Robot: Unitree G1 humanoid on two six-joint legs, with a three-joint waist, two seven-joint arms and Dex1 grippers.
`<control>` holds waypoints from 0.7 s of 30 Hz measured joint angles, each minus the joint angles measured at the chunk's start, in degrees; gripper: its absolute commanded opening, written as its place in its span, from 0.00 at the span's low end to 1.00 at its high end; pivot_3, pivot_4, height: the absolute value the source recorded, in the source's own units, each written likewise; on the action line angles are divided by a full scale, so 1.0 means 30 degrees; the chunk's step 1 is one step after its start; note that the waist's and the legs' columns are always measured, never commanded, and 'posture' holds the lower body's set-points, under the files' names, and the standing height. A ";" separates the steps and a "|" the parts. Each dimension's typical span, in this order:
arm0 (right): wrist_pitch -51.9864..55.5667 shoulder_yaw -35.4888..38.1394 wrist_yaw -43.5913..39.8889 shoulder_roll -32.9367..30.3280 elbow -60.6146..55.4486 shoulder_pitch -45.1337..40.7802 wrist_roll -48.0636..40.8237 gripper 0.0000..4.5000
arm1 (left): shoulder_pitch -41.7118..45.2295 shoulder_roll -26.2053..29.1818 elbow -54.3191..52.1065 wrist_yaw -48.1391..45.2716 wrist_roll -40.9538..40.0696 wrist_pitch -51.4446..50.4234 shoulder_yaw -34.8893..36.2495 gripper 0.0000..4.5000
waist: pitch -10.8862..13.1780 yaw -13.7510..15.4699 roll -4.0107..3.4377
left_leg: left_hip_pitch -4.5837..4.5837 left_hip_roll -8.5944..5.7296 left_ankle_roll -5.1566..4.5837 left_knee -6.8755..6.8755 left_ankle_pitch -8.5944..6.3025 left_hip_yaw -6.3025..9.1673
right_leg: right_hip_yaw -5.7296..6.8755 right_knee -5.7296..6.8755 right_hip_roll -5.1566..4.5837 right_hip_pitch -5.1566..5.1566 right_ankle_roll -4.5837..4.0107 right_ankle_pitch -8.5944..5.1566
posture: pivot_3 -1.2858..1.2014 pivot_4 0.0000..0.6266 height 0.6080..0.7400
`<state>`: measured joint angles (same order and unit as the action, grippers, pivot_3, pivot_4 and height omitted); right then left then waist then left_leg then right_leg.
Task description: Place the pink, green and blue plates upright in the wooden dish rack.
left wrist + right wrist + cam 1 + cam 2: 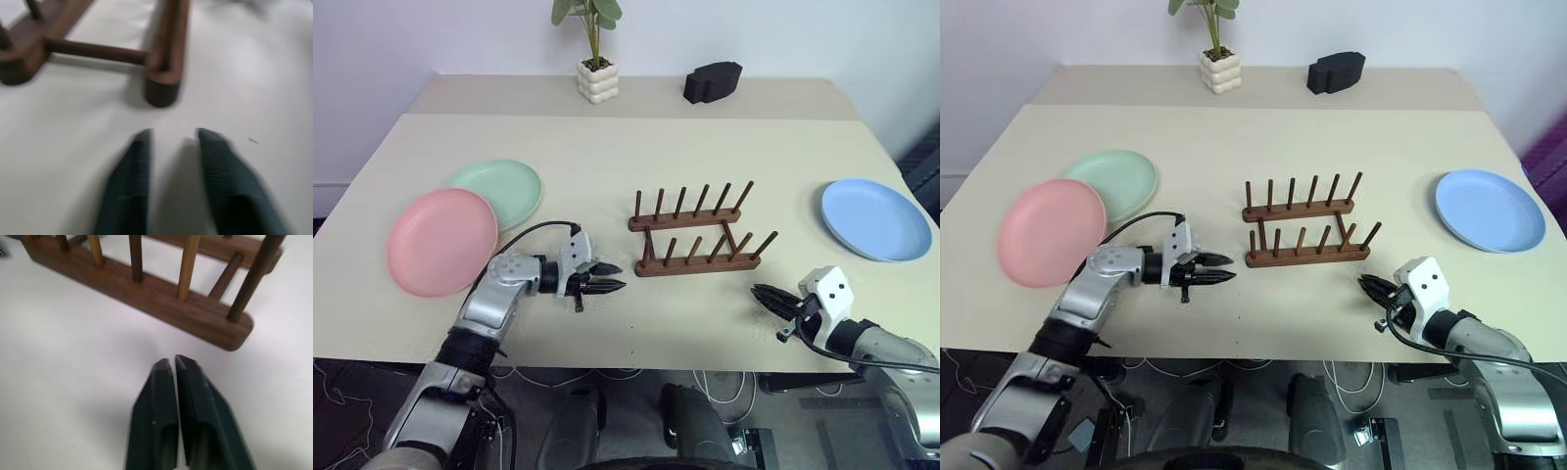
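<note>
The wooden dish rack (695,262) stands empty at the table's middle, its pegs upright. At the left, the pink plate (440,242) lies flat, partly overlapping the green plate (504,184) behind it. Far right, the blue plate (876,218) also lies flat. My left gripper (615,276) hovers just left of the rack, pointing at it, its fingers a little apart and empty; the left wrist view shows the rack's end (161,73) close ahead. My right gripper (759,292) is below and right of the rack, shut and empty, aimed at the rack's near rail (146,289).
A potted plant (597,73) and a black object (712,80) stand at the table's far edge. The table's front edge (636,364) runs just below both grippers. Bare tabletop lies between the rack and each plate.
</note>
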<state>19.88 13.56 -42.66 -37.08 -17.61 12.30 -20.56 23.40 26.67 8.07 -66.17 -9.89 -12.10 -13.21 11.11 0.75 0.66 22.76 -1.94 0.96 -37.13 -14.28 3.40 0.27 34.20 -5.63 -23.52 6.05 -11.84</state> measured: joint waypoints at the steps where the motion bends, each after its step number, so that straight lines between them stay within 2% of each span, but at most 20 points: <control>1: -0.0176 -0.0132 -0.0054 -0.0015 0.0251 -0.0086 0.0201 0.00 | -0.0224 0.0072 -0.0513 0.0006 -0.0005 -0.0291 -0.0217 0.01 | 0.0000 0.0003 0.0000 | 0.0000 -0.0003 0.0000 0.0001 0.0000 0.0000 | 0.0000 0.0000 -0.0005 0.0000 0.0000 0.0000 | 0.52 0.24 0.97; 8: -0.1366 -0.1499 0.0152 -0.0026 0.2268 -0.2032 0.2001 0.00 | -0.0367 -0.1203 -0.2043 0.1845 0.1174 -0.1079 -0.1954 0.01 | -0.0004 -0.0008 0.0000 | -0.0038 -0.0018 0.0000 -0.0005 0.0000 -0.0008 | -0.0002 0.0005 -0.0005 0.0031 0.0005 -0.0002 | 0.52 0.24 0.97; 13: -0.2134 -0.2579 0.1114 0.0251 0.3588 -0.3818 0.3520 0.00 | 0.0409 -0.2770 -0.0848 0.4459 0.2458 -0.0546 -0.2282 0.01 | -0.0018 -0.0008 0.0012 | -0.0093 -0.0030 0.0001 -0.0007 0.0001 -0.0007 | -0.0002 0.0005 -0.0004 0.0082 0.0066 -0.0038 | 0.52 0.24 0.97; 21: -0.3047 -0.3496 0.1995 0.0938 0.5342 -0.5745 0.4644 0.00 | 0.1319 -0.3319 0.0985 0.6301 0.2932 0.0641 -0.2245 0.01 | -0.0033 -0.0050 0.0014 | -0.0109 -0.0039 0.0002 -0.0010 0.0002 -0.0014 | -0.0001 0.0017 0.0003 0.0088 0.0006 0.0002 | 0.52 0.24 0.97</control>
<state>10.73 3.08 -36.67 -34.27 -1.59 -4.93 -6.63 27.36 16.71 11.02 -47.27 -1.09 -10.18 -19.94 11.01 0.60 0.70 22.43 -2.06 0.96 -37.16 -14.28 3.36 0.26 34.25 -5.62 -23.25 6.07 -11.84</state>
